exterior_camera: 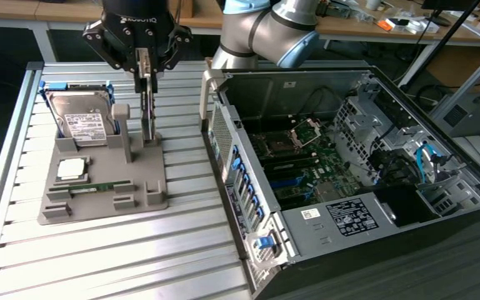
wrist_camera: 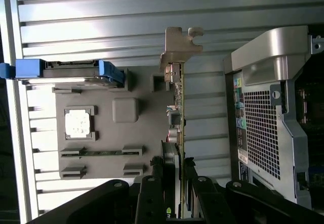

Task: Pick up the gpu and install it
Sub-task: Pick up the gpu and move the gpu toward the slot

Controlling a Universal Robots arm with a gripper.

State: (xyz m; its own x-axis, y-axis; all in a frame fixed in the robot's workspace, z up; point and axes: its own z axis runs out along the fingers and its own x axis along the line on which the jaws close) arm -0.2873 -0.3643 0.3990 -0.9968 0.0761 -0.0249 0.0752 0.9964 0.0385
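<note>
Starting at the exterior view's left, you get the hard drive [exterior_camera: 82, 119] at nine o'clock from the gpu, propped in the grey holder [exterior_camera: 152, 194]. A cpu chip [exterior_camera: 72, 167] lies flat and a green memory stick [exterior_camera: 98, 186] stands on its long edge at about seven o'clock.

Next over is the gpu [exterior_camera: 147, 115]. It stands on edge at the holder's case-side end, thin face toward the camera. Its long axis reads as upright, running straight down from the gripper [exterior_camera: 145, 72], so the card sits at six o'clock of the tool with no offset. Your gripper is pinching the gpu's upper end. In the wrist view the fingers [wrist_camera: 168, 158] sit flush on both faces of the card, with the metal bracket at the far end. You've only got the one arm, so no nearer-hand call. The low end is down by the holder base. Can't tell whether it's seated or just clear.

At three o'clock from the gpu is the open computer case [exterior_camera: 249, 187]. It lies on its side, near the holder but apart. The motherboard [exterior_camera: 307, 162] faces up inside, around four o'clock.
</note>
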